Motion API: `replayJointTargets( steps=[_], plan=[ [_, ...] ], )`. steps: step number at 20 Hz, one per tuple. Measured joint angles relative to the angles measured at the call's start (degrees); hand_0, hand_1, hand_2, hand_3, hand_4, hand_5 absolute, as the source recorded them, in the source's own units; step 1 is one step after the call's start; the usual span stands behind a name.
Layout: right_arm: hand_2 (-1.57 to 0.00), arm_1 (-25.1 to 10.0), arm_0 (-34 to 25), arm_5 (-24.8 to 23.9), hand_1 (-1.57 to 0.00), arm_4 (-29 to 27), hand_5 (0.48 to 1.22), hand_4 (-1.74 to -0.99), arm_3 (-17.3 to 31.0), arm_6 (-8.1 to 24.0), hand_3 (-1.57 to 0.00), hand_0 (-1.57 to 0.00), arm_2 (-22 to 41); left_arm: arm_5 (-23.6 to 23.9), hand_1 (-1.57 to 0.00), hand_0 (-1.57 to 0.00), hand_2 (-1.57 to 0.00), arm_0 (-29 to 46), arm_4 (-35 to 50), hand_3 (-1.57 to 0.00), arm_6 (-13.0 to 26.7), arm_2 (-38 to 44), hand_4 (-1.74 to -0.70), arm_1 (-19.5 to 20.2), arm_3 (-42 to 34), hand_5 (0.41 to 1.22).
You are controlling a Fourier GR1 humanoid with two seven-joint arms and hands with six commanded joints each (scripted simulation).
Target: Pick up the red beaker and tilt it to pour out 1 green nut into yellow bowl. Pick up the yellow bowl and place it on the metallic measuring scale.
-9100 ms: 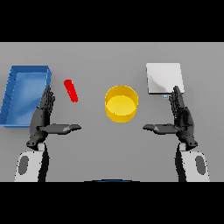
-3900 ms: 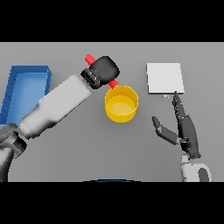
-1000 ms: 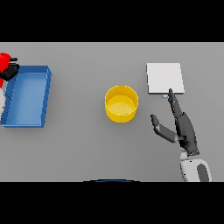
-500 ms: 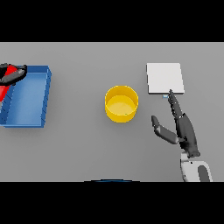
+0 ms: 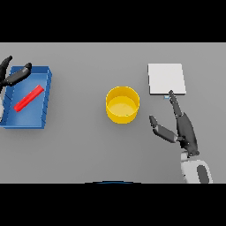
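Observation:
The red beaker [image 5: 29, 98] lies on its side inside the blue tray [image 5: 46, 101] at the far left. My left hand [image 5: 12, 75] hovers at the tray's far left corner, fingers spread and open, holding nothing. The yellow bowl [image 5: 122, 104] stands in the middle of the table; I cannot make out a nut in it. The metallic measuring scale [image 5: 166, 79] is a pale square plate at the back right. My right hand [image 5: 182, 128] is open between the bowl and the scale's near edge, its fingertips pointing at the scale.
The blue tray sits along the table's left edge. Grey tabletop [image 5: 88, 150] stretches in front of the bowl and between the tray and the bowl.
The left hand has let go of the red beaker, which now lies in the blue tray. Its fingers have opened. The right hand has shifted slightly to the left.

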Motion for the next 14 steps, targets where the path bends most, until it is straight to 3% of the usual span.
replayJointTargets(
  steps=[3,6,7,11,14],
  plan=[
    [0.0,-3.54,-2.63,3.97,0.0,1.97,0.665,-1.088,0.18,-2.16,0.0,0.0,2.15,0.89,-0.02,-0.03,-0.02,1.53,1.71,-0.02,-2.23,0.99,-0.79,-0.83,-2.21,0.657],
    [0.0,-9.78,-7.8,7.0,0.0,9.27,0.637,-1.128,1.14,0.86,0.0,0.0,5.09,1.61,-0.01,-0.01,-0.01,1.51,2.01,-0.01,-1.46,0.69,-0.8,-2.15,-3.29,0.673],
    [0.0,-10.44,-9.99,7.81,0.0,11.91,0.631,-1.132,1.88,2.51,0.0,0.0,6.83,1.62,-0.01,-0.01,-0.01,1.17,2.18,-0.01,-1.29,0.97,-0.8,-2.07,-3.07,0.678],
    [0.0,-16.22,-18.13,12.09,0.0,20.72,0.632,-1.152,5.09,0.92,0.0,0.0,12.37,1.75,0.0,0.0,0.0,1.79,2.29,0.0,-1.21,0.73,-0.81,-2.77,-3.31,0.688],
    [0.0,-18.71,-22.75,14.71,0.0,25.16,0.639,-1.167,7.55,-3.28,0.0,0.0,16.64,1.21,0.0,0.0,0.0,1.89,2.59,0.0,-1.14,1.33,-0.81,-1.85,-3.29,0.687]
  ],
)
